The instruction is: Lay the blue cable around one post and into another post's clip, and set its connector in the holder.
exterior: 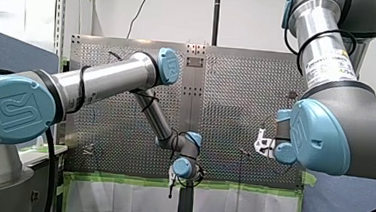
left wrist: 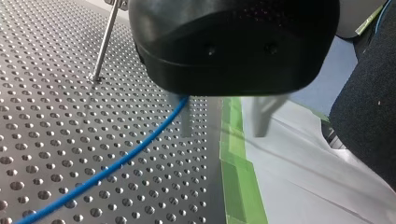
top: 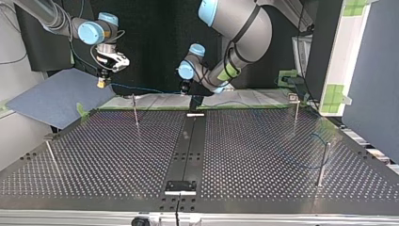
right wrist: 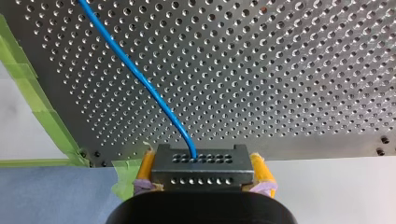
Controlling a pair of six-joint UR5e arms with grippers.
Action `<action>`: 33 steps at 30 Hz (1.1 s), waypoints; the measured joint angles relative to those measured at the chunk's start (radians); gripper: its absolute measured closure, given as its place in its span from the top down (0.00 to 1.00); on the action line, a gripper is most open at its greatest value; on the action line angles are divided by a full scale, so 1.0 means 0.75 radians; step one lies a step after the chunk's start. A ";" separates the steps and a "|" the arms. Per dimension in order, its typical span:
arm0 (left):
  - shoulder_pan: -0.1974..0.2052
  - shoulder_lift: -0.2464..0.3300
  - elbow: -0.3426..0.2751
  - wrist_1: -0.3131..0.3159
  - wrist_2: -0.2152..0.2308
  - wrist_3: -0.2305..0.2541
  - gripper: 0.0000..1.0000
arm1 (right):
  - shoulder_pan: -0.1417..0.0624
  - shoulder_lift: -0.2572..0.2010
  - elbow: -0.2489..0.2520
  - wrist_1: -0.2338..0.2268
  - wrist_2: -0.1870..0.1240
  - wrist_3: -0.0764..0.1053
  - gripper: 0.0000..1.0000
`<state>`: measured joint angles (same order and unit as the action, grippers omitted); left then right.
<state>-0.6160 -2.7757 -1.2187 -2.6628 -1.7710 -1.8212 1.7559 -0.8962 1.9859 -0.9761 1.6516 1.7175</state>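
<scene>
Blue cable (right wrist: 140, 79) strung in the air at the top view's 11 o'clock, you see its connector (right wrist: 201, 161) clamped between the right gripper (right wrist: 204, 175) and its yellow pads (right wrist: 145, 169) at 10 o'clock, left gripper (left wrist: 222, 130) at 12 o'clock, fingers (left wrist: 261, 116) parted and gripping nothing, cable running beside one finger, above the perforated table (left wrist: 46, 116).

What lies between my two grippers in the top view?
Only the blue cable, stretched from the connector in my right gripper to my left gripper; a thin post stands just below it, in the top view.
</scene>
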 joint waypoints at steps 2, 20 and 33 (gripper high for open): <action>-0.001 0.000 0.001 -0.001 0.000 0.000 0.48 | 0.000 0.000 0.000 0.000 0.000 0.000 0.00; 0.006 0.014 0.004 -0.007 0.016 0.002 0.30 | -0.015 0.001 0.000 -0.023 0.003 -0.014 0.00; 0.002 0.016 0.006 -0.040 0.022 0.001 0.02 | -0.032 0.003 0.000 -0.019 0.001 -0.015 0.00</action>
<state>-0.6148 -2.7634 -1.2139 -2.6930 -1.7545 -1.8207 1.7322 -0.8940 1.9860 -0.9902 1.6527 1.7061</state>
